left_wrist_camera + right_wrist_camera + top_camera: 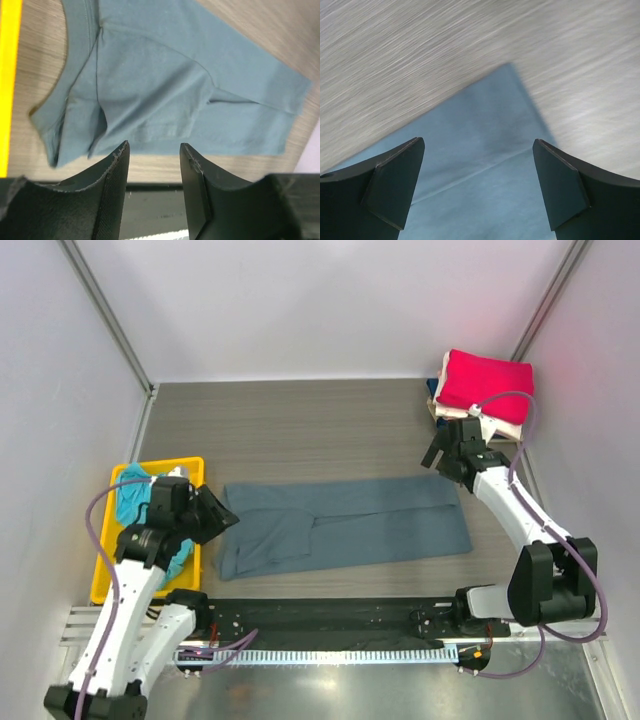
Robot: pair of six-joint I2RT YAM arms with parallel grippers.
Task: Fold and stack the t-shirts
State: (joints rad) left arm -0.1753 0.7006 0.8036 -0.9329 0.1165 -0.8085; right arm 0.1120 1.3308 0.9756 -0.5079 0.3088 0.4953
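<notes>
Slate grey-blue tee (pixel 340 525) lies flat mid-table (pixel 300 430), folded lengthwise into a long strip, collar end left, hem end right. Step in hand, by my read: cross-fold the strip, hem end over toward collar.

Right pincer (pixel 438 458) hovers above the strip's far right corner, jaws wide apart, nothing held; its wrist view has that corner sitting between the fingers. Left pincer (pixel 222 520) is at the collar end, jaws apart, empty, with the tee's near edge just beyond its tips in its wrist view.

To do it well: pinch every layer at the corner, not only the top ply. Keep the lift low so the tucked sleeve doesn't spill out, carry straight along the strip, and land edge on edge. Left pincer likely best pinning the collar end.

Crimson tee (pixel 487 380) tops a cream tee (pixel 503 428) at the far right, the stack. Teal tee (pixel 128 502) sits bunched in the yellow bin (pixel 100 575), far left
</notes>
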